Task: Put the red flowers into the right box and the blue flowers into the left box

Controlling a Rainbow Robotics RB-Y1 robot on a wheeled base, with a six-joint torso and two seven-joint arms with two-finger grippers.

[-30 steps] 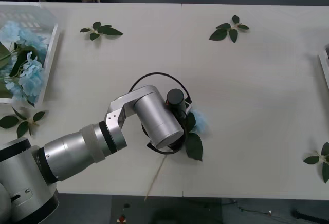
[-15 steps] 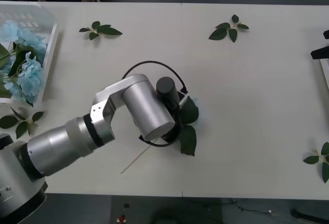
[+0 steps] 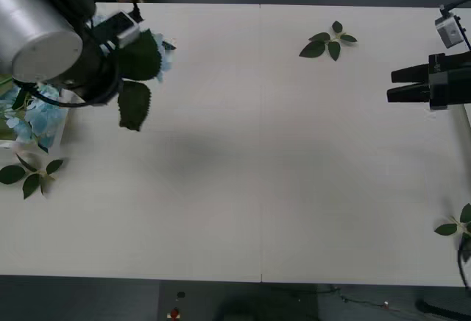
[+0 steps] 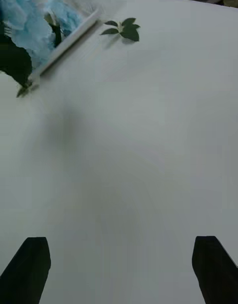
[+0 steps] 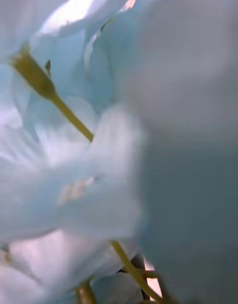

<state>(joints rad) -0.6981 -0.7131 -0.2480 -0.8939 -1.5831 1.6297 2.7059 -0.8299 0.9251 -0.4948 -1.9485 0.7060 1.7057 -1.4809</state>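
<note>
A blue flower (image 3: 140, 67) with dark-green leaves hangs over the table's far left corner, beside the left box (image 3: 65, 111). My left gripper (image 3: 116, 57) is shut on it, mostly hidden under the wrist. Pale blue petals (image 5: 74, 185) and a thin stem press close in the left wrist view. Several blue flowers (image 3: 33, 118) lie in the left box (image 4: 69, 40). My right gripper (image 3: 391, 85) hovers open and empty by the right edge, its black fingers (image 4: 32, 269) wide apart. A sliver of the right box (image 3: 464, 124) shows behind it. The red flowers are out of view.
Loose green leaf sprigs lie on the white table: one at the far right (image 3: 327, 41), one at the near left (image 3: 33, 175), one at the right edge (image 3: 460, 229). Another sprig (image 4: 123, 30) lies beside the left box.
My left arm has lifted the blue flower off the table's middle and swung it far left, up beside the left box. My right gripper has come into view at the right edge.
</note>
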